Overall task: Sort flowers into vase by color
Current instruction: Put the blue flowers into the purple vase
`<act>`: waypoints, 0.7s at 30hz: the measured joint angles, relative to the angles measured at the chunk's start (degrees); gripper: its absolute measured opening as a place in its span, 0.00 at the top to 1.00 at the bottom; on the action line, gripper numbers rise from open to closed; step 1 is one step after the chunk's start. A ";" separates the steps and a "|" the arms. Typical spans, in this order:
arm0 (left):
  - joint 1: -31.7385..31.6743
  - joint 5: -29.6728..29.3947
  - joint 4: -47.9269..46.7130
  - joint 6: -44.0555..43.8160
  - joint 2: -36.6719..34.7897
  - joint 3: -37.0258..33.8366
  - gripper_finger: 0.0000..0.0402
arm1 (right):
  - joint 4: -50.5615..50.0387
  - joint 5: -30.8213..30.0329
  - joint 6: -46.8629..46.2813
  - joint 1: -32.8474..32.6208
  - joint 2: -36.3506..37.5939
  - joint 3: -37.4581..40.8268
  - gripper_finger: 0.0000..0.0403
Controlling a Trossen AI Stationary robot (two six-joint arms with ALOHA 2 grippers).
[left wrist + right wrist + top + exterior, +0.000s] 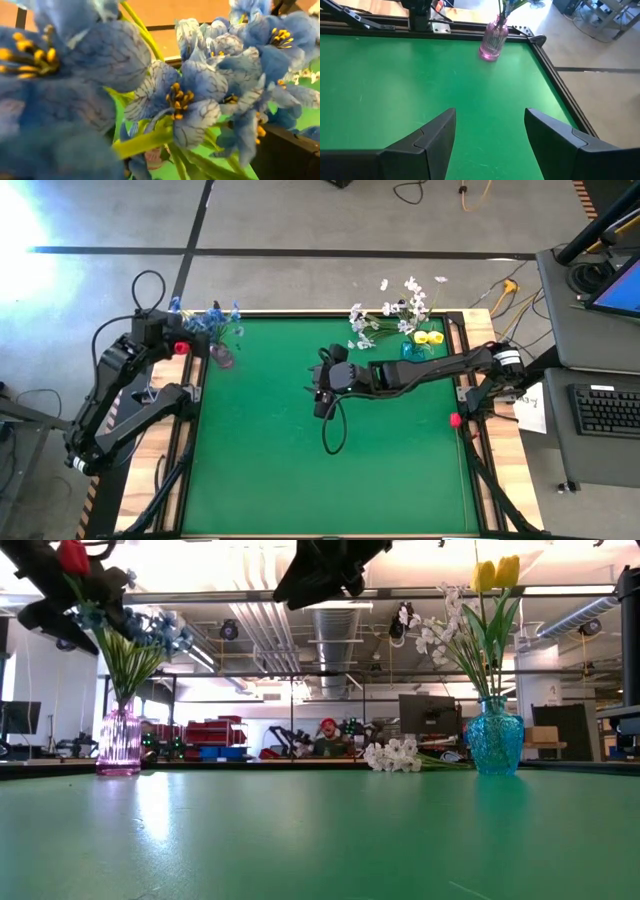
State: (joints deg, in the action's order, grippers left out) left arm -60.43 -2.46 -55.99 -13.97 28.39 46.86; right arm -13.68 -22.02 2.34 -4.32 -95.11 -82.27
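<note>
Blue flowers (150, 632): a cluster with yellow stamens, on green stems, standing upright in a pink ribbed glass vase (119, 743) at the table's far left corner.

Yellow tulips (497, 575): upright in a teal glass vase (495, 740) at the far right, with white blossom sprays (432, 632).

Loose white blossoms (392, 755): lying flat beside the teal vase.

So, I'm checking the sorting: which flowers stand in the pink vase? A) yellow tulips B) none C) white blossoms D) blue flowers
D: blue flowers rise from the pink vase, while the yellow tulips stand in the blue vase.
</note>
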 joint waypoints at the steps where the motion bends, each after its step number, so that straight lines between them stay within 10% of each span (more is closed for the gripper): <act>1: 0.00 0.00 0.49 -0.93 0.07 -0.21 0.03 | 1.00 0.22 0.01 0.13 0.00 0.36 0.43; 21: 0.00 0.19 3.86 -2.49 -2.37 -5.19 0.03 | 25.42 5.37 1.25 5.28 -7.96 3.81 0.21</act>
State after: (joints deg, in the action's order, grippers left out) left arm -60.44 -2.27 -52.13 -16.46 26.02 41.66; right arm 11.75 -16.65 3.59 0.97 -103.07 -78.46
